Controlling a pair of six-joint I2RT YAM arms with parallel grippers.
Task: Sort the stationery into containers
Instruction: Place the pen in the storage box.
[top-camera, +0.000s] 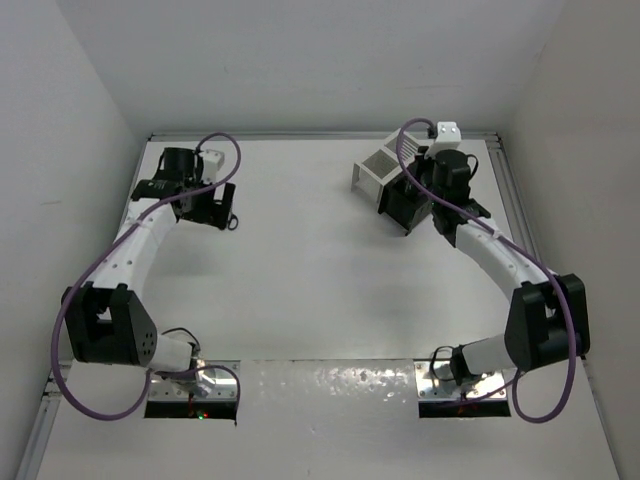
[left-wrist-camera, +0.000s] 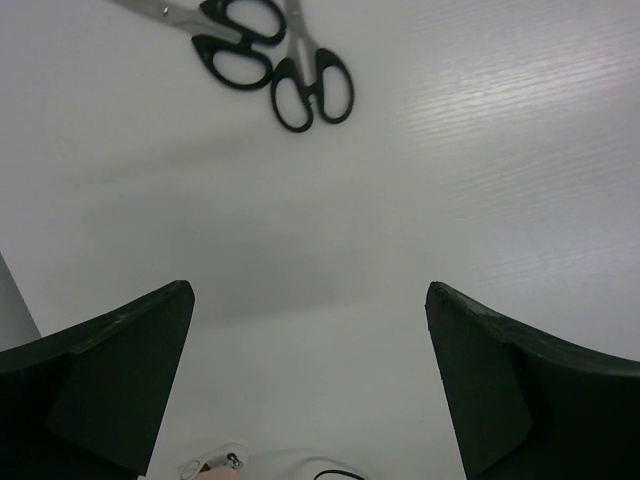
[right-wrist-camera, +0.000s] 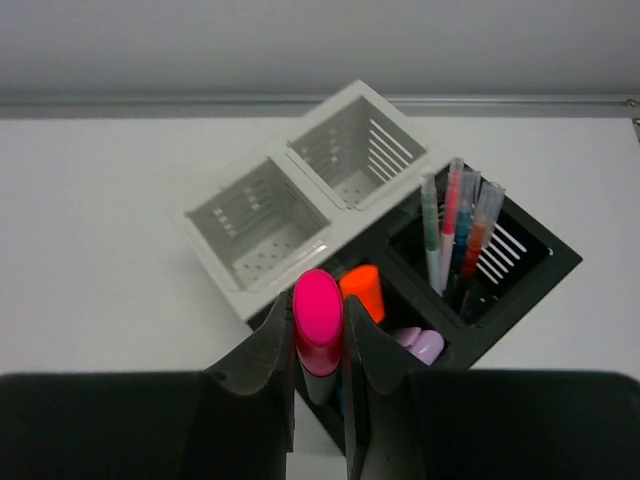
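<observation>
My right gripper (right-wrist-camera: 318, 345) is shut on a pink highlighter (right-wrist-camera: 318, 320), held upright over the black container (right-wrist-camera: 530, 275). That box's near compartment holds an orange highlighter (right-wrist-camera: 362, 290) and a purple one (right-wrist-camera: 420, 345); its far compartment holds several thin pens (right-wrist-camera: 458, 235). The joined white container (right-wrist-camera: 240, 270) has two empty compartments. In the top view my right gripper (top-camera: 425, 195) sits over the containers (top-camera: 378, 172). My left gripper (left-wrist-camera: 310, 300) is open and empty above bare table, with two black-handled scissors (left-wrist-camera: 285, 65) lying ahead of it. It is at the far left in the top view (top-camera: 205, 205).
White walls close in the table on the left, back and right. Purple cables loop over both arms (top-camera: 95, 270). The containers stand near the back right corner.
</observation>
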